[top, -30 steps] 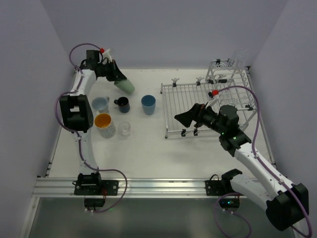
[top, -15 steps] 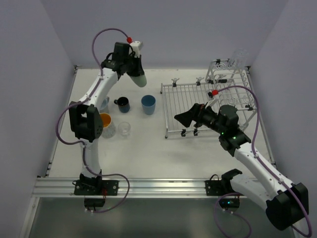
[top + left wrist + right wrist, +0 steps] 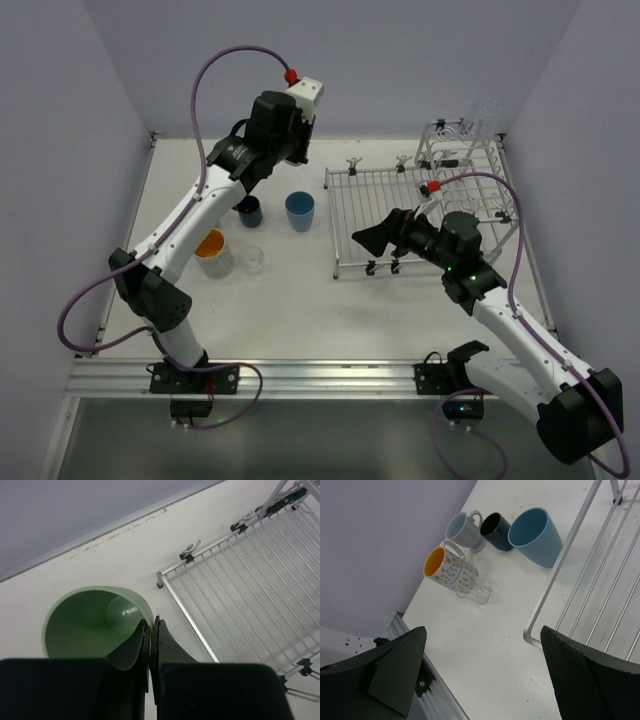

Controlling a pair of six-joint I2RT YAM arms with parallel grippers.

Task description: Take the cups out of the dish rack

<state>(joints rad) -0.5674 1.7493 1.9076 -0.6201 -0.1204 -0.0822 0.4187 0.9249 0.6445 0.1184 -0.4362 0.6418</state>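
**Top view**
- My left arm: raised high over the back of the table. Its wrist is above the gap between the grouped cups and the dish rack.
- Blue tumbler, dark mug, orange-lined cup, clear glass: all standing on the table, left of the rack.
- Second glass: apparently at the rack's raised far end, but too faint to be sure.
- My right end effector: over the near left corner of the flat grid.

**Left wrist view**
- My left end effector: narrowed to a pinch, with the rim wall of the green cup between my fingers.
- The cup is off the table with its mouth toward the camera, just left of the rack's corner.
- Handling note: I judge the step in hand to be setting this cup down.
  - The hold is on a thin wall only, so I should keep the pinch firm.
  - I should bring the cup upright and lower it slowly onto bare table.
  - I should let go only once the base sits flat.

**Right wrist view**
- Fingers spread wide, holding nothing.
- Pale handled cup: just beside the dark mug.
- The cups stand close together, so I should choose a landing spot apart from the blue tumbler to avoid knocking it.
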